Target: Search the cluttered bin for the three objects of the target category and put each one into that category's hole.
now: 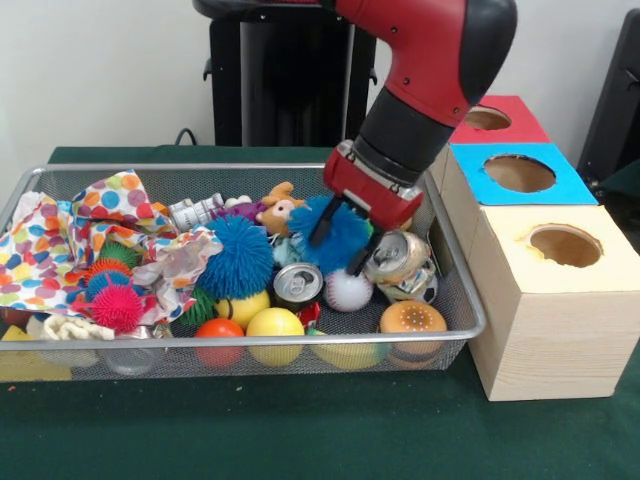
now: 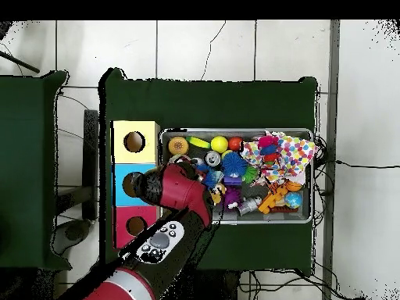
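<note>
blue spiky ball [image 1: 235, 258], yellow ball [image 1: 274, 325], polka-dot cloth [image 1: 95, 225], white baseball [image 1: 348, 291], boxes [image 1: 545, 300]: red, blue, yellow tops

You see a glossy red arm [image 1: 420, 50] with black joints, a red wrist block, and dark end effector [image 1: 343, 240] fingers.

My red and black arm [image 1: 420, 70] comes down from the top and leans over to one side. Its black wrist [image 1: 400, 135] ends in a red block, and my pincer [image 1: 342, 243] hangs under that block. I see two thin black fingers [image 1: 322, 226] pointing down and a bit sideways, with a gap between them. They grip nothing. From above, my arm [image 2: 156, 250] bends like an elbow.
</note>
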`<state>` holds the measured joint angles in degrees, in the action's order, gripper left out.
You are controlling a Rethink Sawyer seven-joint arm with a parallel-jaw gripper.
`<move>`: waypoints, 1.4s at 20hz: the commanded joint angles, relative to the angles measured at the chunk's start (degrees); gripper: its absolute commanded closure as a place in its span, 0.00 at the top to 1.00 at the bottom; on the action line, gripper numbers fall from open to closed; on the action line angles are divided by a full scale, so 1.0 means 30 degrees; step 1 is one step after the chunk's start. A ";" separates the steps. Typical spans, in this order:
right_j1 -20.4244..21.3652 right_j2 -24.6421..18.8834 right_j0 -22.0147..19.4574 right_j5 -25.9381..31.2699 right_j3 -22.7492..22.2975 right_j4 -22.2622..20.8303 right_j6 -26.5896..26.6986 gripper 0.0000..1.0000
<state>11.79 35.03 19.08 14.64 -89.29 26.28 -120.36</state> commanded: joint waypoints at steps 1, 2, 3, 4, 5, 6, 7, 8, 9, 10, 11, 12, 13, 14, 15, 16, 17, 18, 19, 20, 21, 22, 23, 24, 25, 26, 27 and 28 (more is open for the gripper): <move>0.0035 -0.1802 0.0940 0.3502 -0.1023 -0.0076 -0.3635 1.00; 0.0060 -0.1815 0.1047 0.3474 -0.1181 -0.0093 -0.3648 1.00; 0.0056 -0.1853 0.1117 0.3494 -0.1274 -0.0059 -0.3691 1.00; 0.0071 -0.1874 0.1216 0.3323 -0.1435 0.0001 -0.3800 1.00; 0.0056 -0.1914 0.1298 0.3134 -0.1561 0.0091 -0.3942 1.00; 0.0075 -0.1966 0.1359 0.2944 -0.1712 0.0166 -0.4051 1.00; 0.0075 -0.2032 0.1382 0.2782 -0.1817 0.0232 -0.4116 1.00; 0.0112 -0.2122 0.1394 0.2551 -0.1992 0.0290 -0.4158 1.00; 0.0118 -0.2203 0.1398 0.2305 -0.2120 0.0379 -0.4235 1.00; 0.0172 -0.2280 0.1407 0.2063 -0.2281 0.0429 -0.4261 1.00; 0.0198 -0.2347 0.1414 0.1834 -0.2384 0.0478 -0.4289 1.00; 0.0270 -0.2484 0.1408 0.1552 -0.2565 0.0556 -0.4348 1.00; 0.0295 -0.2610 0.1388 0.1241 -0.2699 0.0618 -0.4398 1.00; 0.0320 -0.2735 0.1369 0.0931 -0.2833 0.0679 -0.4447 1.00; 0.0334 -0.2850 0.1334 0.0645 -0.2929 0.0723 -0.4489 1.00; 0.0353 -0.2955 0.1301 0.0413 -0.3012 0.0779 -0.4549 1.00; 0.0372 -0.3061 0.1268 0.0181 -0.3095 0.0834 -0.4609 1.00; 0.0357 -0.3138 0.1219 0.0030 -0.3142 0.0858 -0.4616 1.00; 0.0317 -0.3166 0.1218 -0.0039 -0.3125 0.0894 -0.4613 1.00; 0.0275 -0.3153 0.1256 -0.0103 -0.3142 0.0956 -0.4670 1.00; 0.0233 -0.3132 0.1329 -0.0128 -0.3156 0.1055 -0.4768 1.00; 0.0191 -0.3111 0.1402 -0.0154 -0.3170 0.1153 -0.4867 1.00; 0.0119 -0.3014 0.1535 -0.0060 -0.3113 0.1237 -0.4956 1.00; 0.0108 -0.3019 0.1630 -0.0108 -0.3201 0.1365 -0.5098 1.00; 0.0059 -0.2965 0.1750 -0.0157 -0.3204 0.1491 -0.5234 1.00; 0.0078 -0.3004 0.1766 -0.0244 -0.3284 0.1577 -0.5281 1.00; 0.0051 -0.2982 0.1819 -0.0315 -0.3299 0.1653 -0.5316 1.00; 0.0070 -0.2974 0.1834 -0.0361 -0.3355 0.1705 -0.5317 1.00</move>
<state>13.48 35.15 24.18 14.72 -94.66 27.95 -120.35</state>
